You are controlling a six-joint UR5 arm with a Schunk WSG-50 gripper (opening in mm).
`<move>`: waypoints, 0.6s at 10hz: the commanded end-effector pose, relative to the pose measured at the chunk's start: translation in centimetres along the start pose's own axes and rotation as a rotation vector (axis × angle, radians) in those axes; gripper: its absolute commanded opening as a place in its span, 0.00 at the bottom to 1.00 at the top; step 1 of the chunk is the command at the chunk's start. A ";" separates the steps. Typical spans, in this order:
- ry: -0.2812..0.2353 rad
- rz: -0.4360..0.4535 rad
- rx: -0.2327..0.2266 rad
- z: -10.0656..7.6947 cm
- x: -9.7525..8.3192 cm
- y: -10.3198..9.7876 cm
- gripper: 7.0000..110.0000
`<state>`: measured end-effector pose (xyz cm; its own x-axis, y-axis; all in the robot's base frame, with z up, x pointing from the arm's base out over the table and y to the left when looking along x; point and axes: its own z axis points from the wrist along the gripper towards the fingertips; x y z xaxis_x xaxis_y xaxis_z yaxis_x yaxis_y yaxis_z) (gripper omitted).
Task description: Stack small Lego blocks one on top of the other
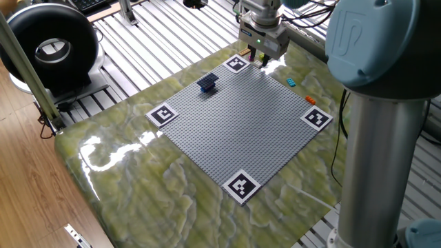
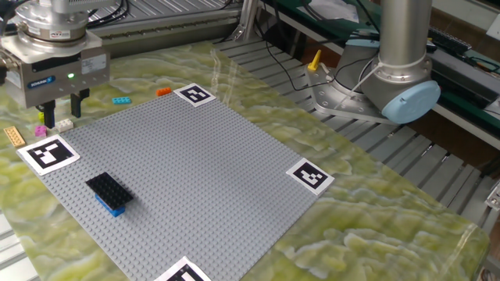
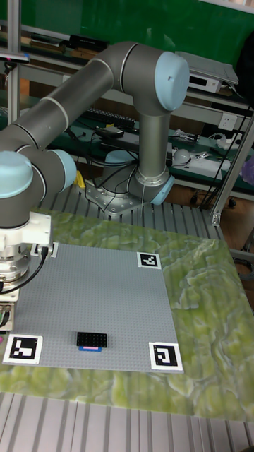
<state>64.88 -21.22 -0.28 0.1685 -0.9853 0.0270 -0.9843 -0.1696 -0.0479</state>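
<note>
Nearest, in the other fixed view, a black studded plastic plate (image 2: 107, 188) is sitting on a blue plastic brick (image 2: 114, 206) on the large grey studded baseplate (image 2: 195, 164). Beyond it, the pincer (image 2: 60, 115) is hanging low with its two dark fingers (image 2: 48, 115) apart, straddling a small white plastic brick (image 2: 64, 123) on the green marbled table (image 2: 375, 211), a magenta one (image 2: 41, 130) just beside. Farther off, a cyan plastic brick (image 2: 121, 100) and an orange one (image 2: 163, 91) are lying near a black-and-white marker square (image 2: 194, 95).

Black block (image 3: 92, 340) on grey baseplate (image 3: 106, 304) — between two markers.
</note>
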 end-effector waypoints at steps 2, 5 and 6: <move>0.000 0.009 0.009 0.3 0.1 -0.2 0.15; -0.005 0.008 0.013 0.5 0.0 -0.5 0.15; -0.023 0.011 0.011 0.4 -0.4 -0.4 0.15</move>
<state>65.13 -21.18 -0.71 0.1679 -0.9854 0.0268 -0.9842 -0.1691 -0.0522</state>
